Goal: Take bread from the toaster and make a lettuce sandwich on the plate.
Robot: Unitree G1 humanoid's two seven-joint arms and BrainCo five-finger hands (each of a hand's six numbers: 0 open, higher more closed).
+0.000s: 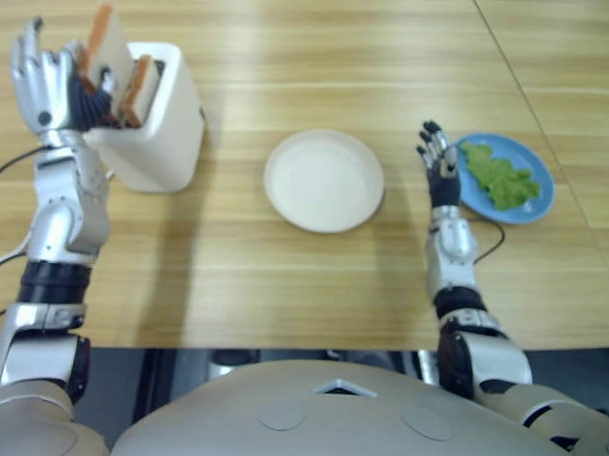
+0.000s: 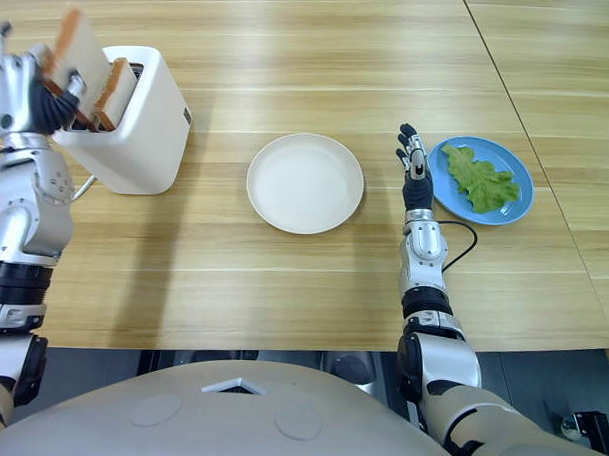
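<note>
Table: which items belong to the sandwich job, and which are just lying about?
Job: toaster, raised bread slice in left hand, second slice in its slot, white plate, lettuce, blue plate under it.
Lying about: nothing.

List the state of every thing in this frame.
left hand: shut on raised slice
raised slice: tilted, lifted mostly out of the toaster
second slice: standing in the toaster slot
toaster: upright on the table
white plate: empty
lettuce: lying on the blue plate
right hand: open, empty, beside the blue plate
</note>
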